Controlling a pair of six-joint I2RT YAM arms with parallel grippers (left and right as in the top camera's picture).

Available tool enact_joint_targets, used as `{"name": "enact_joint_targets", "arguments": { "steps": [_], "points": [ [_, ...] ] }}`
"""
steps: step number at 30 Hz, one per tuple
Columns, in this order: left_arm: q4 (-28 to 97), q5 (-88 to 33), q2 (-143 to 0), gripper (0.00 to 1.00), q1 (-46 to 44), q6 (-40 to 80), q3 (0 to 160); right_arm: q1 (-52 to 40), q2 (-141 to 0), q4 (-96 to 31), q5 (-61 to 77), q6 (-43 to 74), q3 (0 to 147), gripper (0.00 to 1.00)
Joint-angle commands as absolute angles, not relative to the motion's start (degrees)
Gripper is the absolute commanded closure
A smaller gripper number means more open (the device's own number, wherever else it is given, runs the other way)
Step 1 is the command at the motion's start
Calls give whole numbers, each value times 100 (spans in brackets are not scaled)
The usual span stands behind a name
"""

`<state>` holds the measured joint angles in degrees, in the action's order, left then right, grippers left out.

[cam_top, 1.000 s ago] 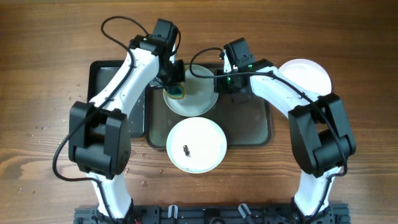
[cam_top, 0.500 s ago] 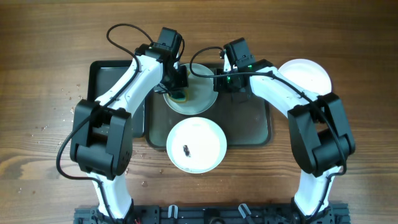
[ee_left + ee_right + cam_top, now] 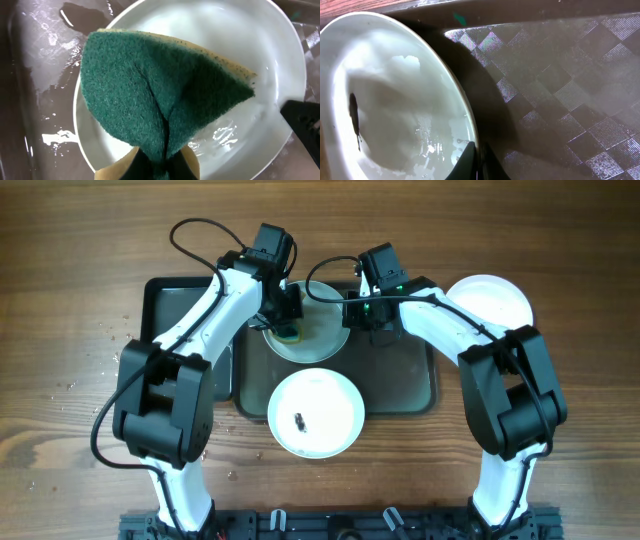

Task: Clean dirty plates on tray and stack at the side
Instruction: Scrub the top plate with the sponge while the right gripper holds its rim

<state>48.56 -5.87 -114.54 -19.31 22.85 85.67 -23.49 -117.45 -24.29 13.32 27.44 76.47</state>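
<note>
Observed: the left gripper is clamped tight on a folded green-and-yellow sponge, which is pressed onto the wet face of the far plate near the tray's far edge. The right gripper is closed in a thin pinch on that plate's right rim.

The near plate lies over the tray's near edge and carries a dark smear. The side plate sits off the tray on the table, towards its far right.

Risks:
- The rim pinch is narrow and the plate is wet. Sponge pressure could lever the plate out of the grip or skid it across the tray.
- A dark streak shows in the right wrist view. I cannot tell whether it is residue.
- The near plate's overhang could tip if it is knocked.

Markings: no brand, label or writing is legible anywhere.
</note>
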Motion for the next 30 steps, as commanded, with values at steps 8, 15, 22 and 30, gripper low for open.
{"name": "enact_joint_targets", "arguments": {
  "steps": [8, 15, 22, 30],
  "points": [
    [4558, -255, -11942, 96, -1922, 2473, 8534, -2368, -11889, -2359, 1361, 2867, 7605, 96],
    [4471, -233, -12320, 96, -1979, 2469, 8534, -2368, -11889, -2351, 1361, 2867, 7605, 96],
    [4449, -1181, -12575, 96, -2040, 1951, 8534, -2368, -11889, -2335, 1361, 2871, 7605, 96],
    [4390, -2539, -12556, 96, -2034, 1667, 8558, -2368, -11889, -2331, 1361, 2867, 7605, 96]
  ]
}}
